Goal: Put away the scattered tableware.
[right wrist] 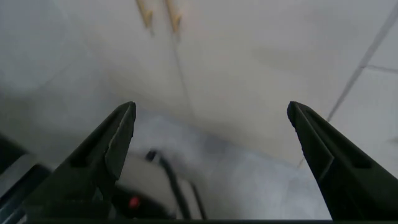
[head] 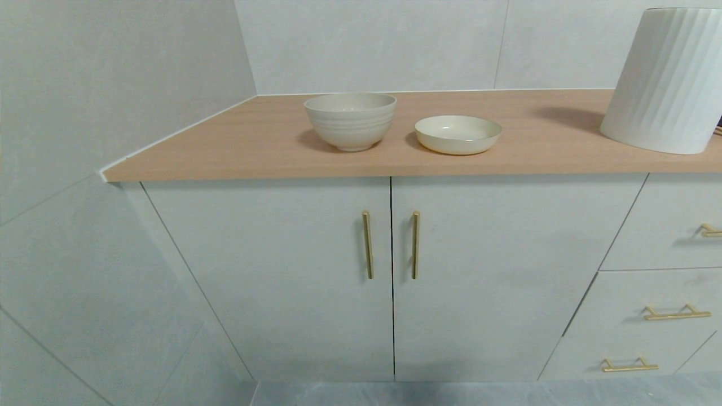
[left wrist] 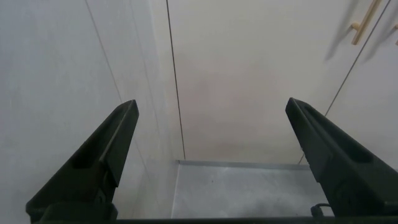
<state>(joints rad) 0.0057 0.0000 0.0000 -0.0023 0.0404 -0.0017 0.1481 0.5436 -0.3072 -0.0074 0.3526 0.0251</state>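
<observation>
On the tabletop [head: 271,141], ribbed bowl [head: 350,120] with shallow bowl [head: 457,134] at its 3 o'clock, both awaiting stowage. Facing the shut cabinet doors [head: 282,270], left gripper [left wrist: 211,155] and right gripper [right wrist: 211,155] have jaws released, empty.

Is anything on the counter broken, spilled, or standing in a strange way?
Nothing stands out. The deep bowl and the shallow bowl sit upright on the counter, side by side and apart, with no spill or crack visible. The cabinet doors below are shut.

Bowl [head: 350,120] beside dish [head: 457,134] on countertop [head: 254,146]
</observation>
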